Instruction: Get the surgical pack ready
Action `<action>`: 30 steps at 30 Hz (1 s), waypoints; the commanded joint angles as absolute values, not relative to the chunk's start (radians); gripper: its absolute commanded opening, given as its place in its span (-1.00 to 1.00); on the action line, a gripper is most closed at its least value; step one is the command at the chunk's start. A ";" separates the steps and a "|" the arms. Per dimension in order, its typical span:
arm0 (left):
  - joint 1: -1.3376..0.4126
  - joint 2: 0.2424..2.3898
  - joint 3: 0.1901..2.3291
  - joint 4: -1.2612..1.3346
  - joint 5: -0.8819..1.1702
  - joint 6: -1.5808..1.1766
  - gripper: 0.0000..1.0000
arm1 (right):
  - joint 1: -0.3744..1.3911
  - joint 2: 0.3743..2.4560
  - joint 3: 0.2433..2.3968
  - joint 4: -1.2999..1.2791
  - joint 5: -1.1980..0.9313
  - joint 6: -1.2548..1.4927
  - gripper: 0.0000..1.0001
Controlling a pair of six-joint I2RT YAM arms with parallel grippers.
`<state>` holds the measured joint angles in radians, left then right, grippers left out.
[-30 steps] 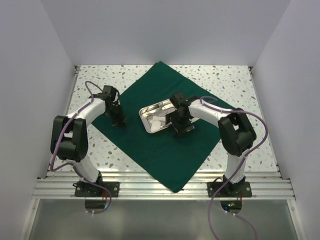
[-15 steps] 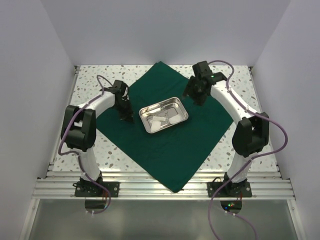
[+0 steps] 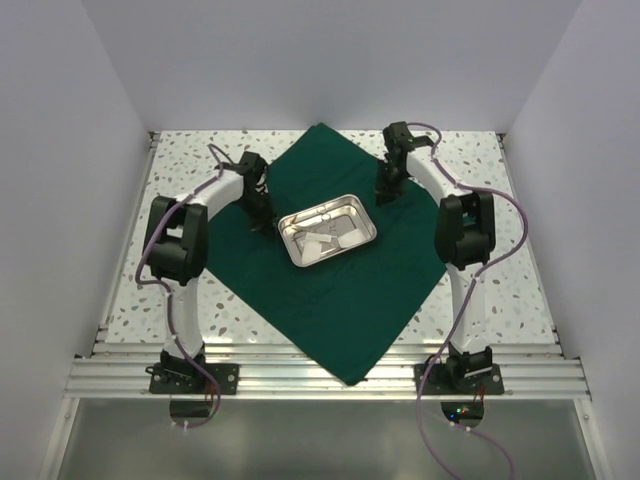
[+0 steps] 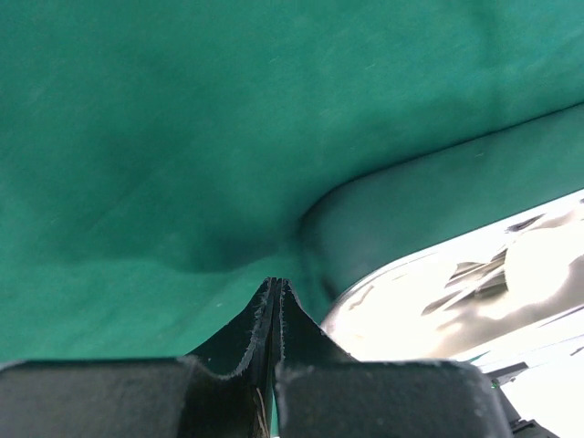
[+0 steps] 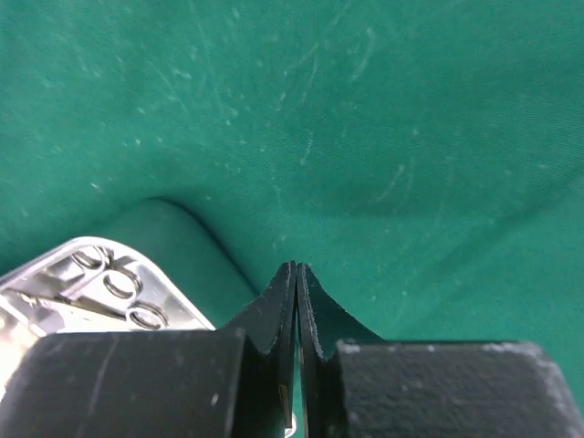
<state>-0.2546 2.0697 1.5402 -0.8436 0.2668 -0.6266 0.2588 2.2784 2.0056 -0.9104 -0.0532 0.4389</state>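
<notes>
Top external: surgical pack [image 3: 330, 290] lay spread at mid-tabletop [image 3: 470, 160].
Left end effector [image 3: 264, 224] and right end effector [image 3: 385, 194], each pressed together, flanked the steel tray [image 3: 284, 226]; whether either pinched cloth could not be told. A missed pinch would likely fold nothing, and a snagged one could drag the tray. The pack sat as a diamond with corners pointing far and near, square, so with no long axis.

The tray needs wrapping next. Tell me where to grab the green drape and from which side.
Probably the near corner of the drape, from the near side: the sheet lies flat as a diamond, and that tip pokes past the edge of the table onto the rail, so a finger could slip underneath.
</notes>
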 commanded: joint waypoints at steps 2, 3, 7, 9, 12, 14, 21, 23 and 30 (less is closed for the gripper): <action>-0.273 2.101 1.661 -0.893 0.288 -0.644 -1.00 | 0.250 2.290 2.045 -0.976 -0.215 0.380 -0.97; -0.276 2.118 1.673 -0.896 0.290 -0.644 -1.00 | 0.250 2.281 2.021 -0.971 -0.231 0.388 -1.00; -0.296 2.158 1.724 -0.916 0.301 -0.644 -1.00 | 0.252 2.194 1.863 -0.893 -0.320 0.422 -1.00; -0.305 2.172 1.744 -0.914 0.298 -0.643 -1.00 | 0.250 2.146 1.791 -0.868 -0.363 0.434 -1.00; -0.321 2.192 1.770 -0.919 0.304 -0.649 -1.00 | 0.250 2.099 1.741 -0.870 -0.339 0.424 -1.00; -0.330 2.198 1.775 -0.911 0.307 -0.649 -1.00 | 0.249 2.086 1.729 -0.882 -0.316 0.414 -1.00; -0.348 2.162 1.720 -0.897 0.299 -0.666 -1.00 | 0.244 2.092 1.727 -0.887 -0.325 0.407 -1.00; -0.351 2.149 1.686 -0.887 0.295 -0.672 -1.00 | 0.245 2.095 1.727 -0.896 -0.325 0.405 -1.00; -0.385 2.083 1.572 -0.822 0.255 -0.677 -1.00 | 0.244 2.086 1.664 -0.905 -0.348 0.420 -1.00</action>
